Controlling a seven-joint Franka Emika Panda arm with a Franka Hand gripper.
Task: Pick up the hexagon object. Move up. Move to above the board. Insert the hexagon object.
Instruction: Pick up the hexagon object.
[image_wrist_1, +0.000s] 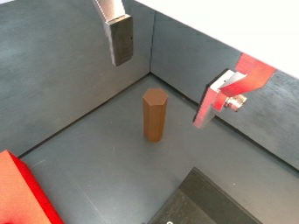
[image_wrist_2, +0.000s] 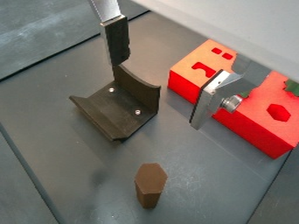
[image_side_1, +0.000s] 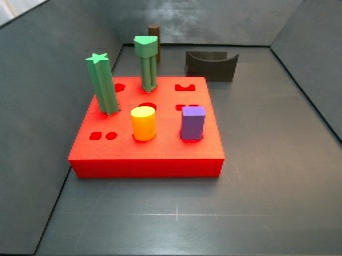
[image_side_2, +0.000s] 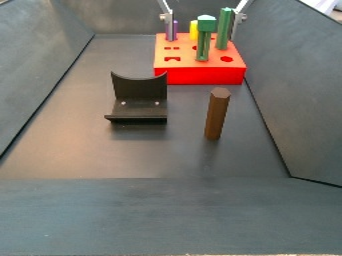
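The hexagon object (image_wrist_1: 155, 115) is a small brown peg standing upright on the dark floor. It also shows in the other wrist view (image_wrist_2: 149, 185) and in both side views (image_side_2: 215, 113) (image_side_1: 154, 32), half hidden behind a green peg in one. My gripper (image_wrist_1: 162, 92) is open and empty, above the floor, with its fingers (image_wrist_1: 121, 42) clear of the peg; it also shows in the other wrist view (image_wrist_2: 158, 92). The red board (image_side_1: 147, 155) lies apart from the peg (image_side_2: 201, 70) (image_wrist_2: 193, 79) (image_wrist_1: 17, 192). The gripper is out of one side view.
The dark fixture (image_side_2: 136, 98) (image_wrist_2: 117, 109) (image_side_1: 211, 65) stands to one side of peg and board. In the board stand a green star peg (image_side_1: 100, 85), a green peg (image_side_1: 146, 65), a yellow peg (image_side_1: 143, 123) and a purple peg (image_side_1: 193, 122). Grey walls enclose the floor.
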